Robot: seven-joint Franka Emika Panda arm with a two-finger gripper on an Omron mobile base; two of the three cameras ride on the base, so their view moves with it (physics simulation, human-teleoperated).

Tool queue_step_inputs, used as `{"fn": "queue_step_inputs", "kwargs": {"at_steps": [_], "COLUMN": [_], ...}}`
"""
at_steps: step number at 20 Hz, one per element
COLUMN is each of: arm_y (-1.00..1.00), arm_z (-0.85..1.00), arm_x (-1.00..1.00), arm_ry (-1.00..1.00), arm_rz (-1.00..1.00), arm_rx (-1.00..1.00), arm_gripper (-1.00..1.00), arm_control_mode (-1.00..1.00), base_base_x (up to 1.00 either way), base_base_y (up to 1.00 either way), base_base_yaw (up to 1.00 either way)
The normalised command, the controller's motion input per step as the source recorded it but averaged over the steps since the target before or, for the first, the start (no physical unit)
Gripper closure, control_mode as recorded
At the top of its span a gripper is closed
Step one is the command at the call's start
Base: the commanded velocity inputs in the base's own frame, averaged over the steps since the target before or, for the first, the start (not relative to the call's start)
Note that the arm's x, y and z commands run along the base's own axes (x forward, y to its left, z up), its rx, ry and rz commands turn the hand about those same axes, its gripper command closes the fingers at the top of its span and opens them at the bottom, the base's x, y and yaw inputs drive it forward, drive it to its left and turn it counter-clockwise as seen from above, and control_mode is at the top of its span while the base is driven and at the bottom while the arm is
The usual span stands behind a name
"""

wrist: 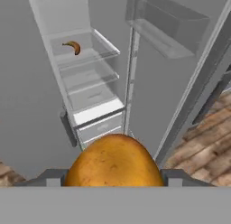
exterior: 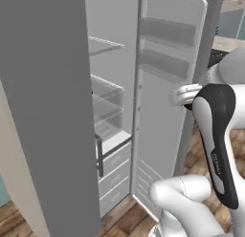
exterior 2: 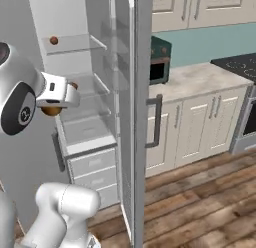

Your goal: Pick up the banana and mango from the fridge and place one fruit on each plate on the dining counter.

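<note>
Right now my gripper (wrist: 115, 184) is closed around the mango (wrist: 113, 162), which swells up big and orange between my dark fingertips (wrist: 48, 177) in the hand view. Ahead of it stands the open fridge (wrist: 97, 111), and the banana (wrist: 72, 47) lies on a glass shelf (wrist: 85, 53) well beyond my hand, up and to the left of the fruit I carry (it is small and far, but its curve is plain).

From the left base view I see my arm (exterior: 216, 135) raised before the fridge's open door (exterior: 162, 102), with its door bins at about the level of my wrist.

From the right base view my gripper (exterior 2: 56, 94) sits just outside the shelves, and the mango (exterior 2: 50, 111) peeks out beneath it, orange-brown. A small round brownish thing (exterior 2: 53, 40) rests on a higher shelf above my hand; I cannot tell what it is.

I judge the first fruit is in hand and clear of the shelves, so the step is carrying it off. Next I would draw back from the door, turn towards the dining counter, and set the mango on one plate without loosening my hold on the way.
</note>
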Motion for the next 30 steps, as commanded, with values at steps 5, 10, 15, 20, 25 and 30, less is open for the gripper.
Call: {"fn": "queue_step_inputs", "kwargs": {"at_steps": [5, 10, 15, 20, 25, 30], "arm_y": [0.00, 0.00, 0.00, 0.00, 0.00, 0.00], "arm_z": [0.00, 0.00, 0.00, 0.00, 0.00, 0.00], "arm_x": [0.00, 0.00, 0.00, 0.00, 0.00, 0.00], "arm_ry": [0.00, 0.00, 0.00, 0.00, 0.00, 0.00], "arm_rz": [0.00, 0.00, 0.00, 0.00, 0.00, 0.00], "arm_rx": [0.00, 0.00, 0.00, 0.00, 0.00, 0.00], "arm_gripper": [1.00, 1.00, 1.00, 1.00, 1.00, 1.00], "arm_control_mode": [1.00, 1.00, 1.00, 1.00, 1.00, 1.00], "base_base_x": [-0.19, -0.53, -0.54, -0.41, -0.42, -0.37], "base_base_y": [0.00, -0.11, -0.40, -0.60, -0.68, -0.88], "base_base_yaw": [-0.79, -0.59, -0.46, -0.44, -0.41, -0.40]}}
